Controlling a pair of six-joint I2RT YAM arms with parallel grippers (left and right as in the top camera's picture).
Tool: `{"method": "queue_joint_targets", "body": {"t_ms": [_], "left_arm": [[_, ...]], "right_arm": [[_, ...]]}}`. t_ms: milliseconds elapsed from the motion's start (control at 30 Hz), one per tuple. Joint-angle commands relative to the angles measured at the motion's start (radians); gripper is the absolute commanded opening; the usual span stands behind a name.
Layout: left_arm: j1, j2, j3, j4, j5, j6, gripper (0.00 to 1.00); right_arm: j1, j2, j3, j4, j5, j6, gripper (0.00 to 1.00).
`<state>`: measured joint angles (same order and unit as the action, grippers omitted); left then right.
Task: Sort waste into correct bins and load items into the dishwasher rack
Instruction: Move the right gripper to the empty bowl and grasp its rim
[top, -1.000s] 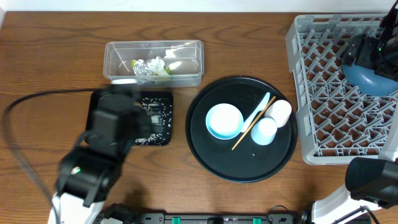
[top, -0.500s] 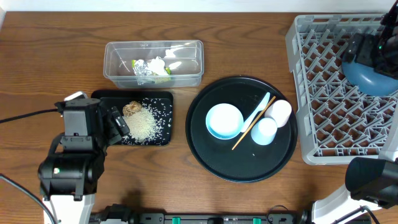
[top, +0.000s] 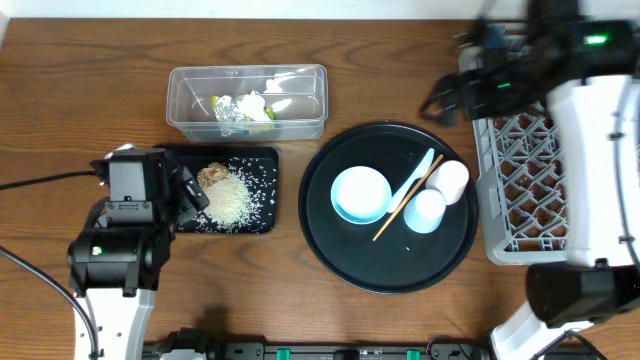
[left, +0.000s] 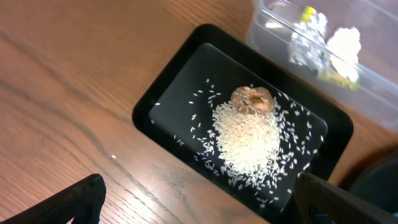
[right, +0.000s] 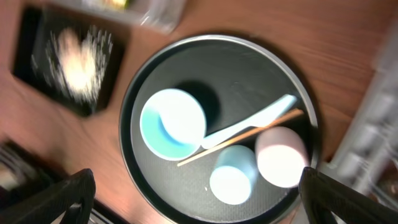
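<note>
Two arms are in view, and both sets of jaws are spread wide with nothing held. At the far left, the left gripper (top: 190, 193) is poised over the left end of the shallow black tray (top: 268, 226). In that tray loose rice (top: 232, 200) is heaped and scattered, and a brown food lump (top: 211, 176) touches the heap's far edge. Behind it the clear tub (top: 300, 90) holds a foil wad (top: 227, 109) and a yellow-green wrapper (top: 258, 108), pressed together.

Further right, a round black tray (top: 340, 250) carries the pale blue bowl (top: 360, 193), upright. A light blue knife (top: 418, 175) and a thin wooden stick (top: 395, 215) are laid side by side on a slant. To their right one pale cup (top: 428, 211) is set touching a second pale cup (top: 449, 181).

The right gripper (top: 445, 98) — blurred — is held above the table beyond that tray's far-right rim, just beside the grey rack (top: 520, 190), which is partly covered by the arm.
</note>
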<state>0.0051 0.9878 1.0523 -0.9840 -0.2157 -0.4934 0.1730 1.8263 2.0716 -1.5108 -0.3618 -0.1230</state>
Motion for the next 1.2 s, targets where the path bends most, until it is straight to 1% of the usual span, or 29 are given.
{"method": "queue_joint_targets", "body": {"t_ms": [0, 100, 200, 300, 433, 567, 700, 800, 967, 1000, 1067, 1167], "left_arm": [[0.054, 0.001, 0.01, -0.002, -0.014, -0.102, 0.98], [0.126, 0.001, 0.01, -0.003, -0.013, -0.138, 0.98], [0.188, 0.001, 0.01, -0.016, 0.014, -0.14, 0.98], [0.23, 0.001, 0.01, -0.034, 0.028, -0.14, 0.98], [0.246, 0.001, 0.01, -0.037, 0.028, -0.141, 0.98], [0.246, 0.005, 0.01, -0.037, 0.028, -0.141, 0.98], [0.246, 0.011, 0.01, -0.037, 0.028, -0.14, 0.98], [0.246, 0.015, 0.01, -0.037, 0.028, -0.141, 0.98], [0.246, 0.023, 0.01, -0.038, 0.028, -0.141, 0.98], [0.246, 0.024, 0.01, -0.041, 0.028, -0.14, 0.98], [0.246, 0.024, 0.01, -0.045, 0.028, -0.14, 0.98], [0.246, 0.024, 0.01, -0.049, 0.028, -0.14, 0.98]], "right_arm": [[0.145, 0.009, -0.059, 0.022, 0.15, -0.043, 0.99], [0.268, 0.008, -0.158, 0.092, 0.172, -0.043, 0.99], [0.346, 0.009, -0.257, 0.169, 0.205, -0.043, 0.98], [0.406, 0.009, -0.363, 0.267, 0.208, -0.043, 0.95], [0.467, 0.009, -0.472, 0.36, 0.198, -0.04, 0.85], [0.527, 0.009, -0.572, 0.424, 0.19, -0.005, 0.84], [0.566, 0.009, -0.68, 0.519, 0.195, -0.002, 0.82], [0.58, 0.009, -0.737, 0.574, 0.259, 0.056, 0.79], [0.575, 0.009, -0.763, 0.591, 0.287, 0.066, 0.74], [0.573, 0.009, -0.771, 0.605, 0.287, 0.067, 0.72], [0.573, 0.009, -0.787, 0.629, 0.287, 0.068, 0.71], [0.573, 0.009, -0.833, 0.687, 0.287, 0.098, 0.66]]}}
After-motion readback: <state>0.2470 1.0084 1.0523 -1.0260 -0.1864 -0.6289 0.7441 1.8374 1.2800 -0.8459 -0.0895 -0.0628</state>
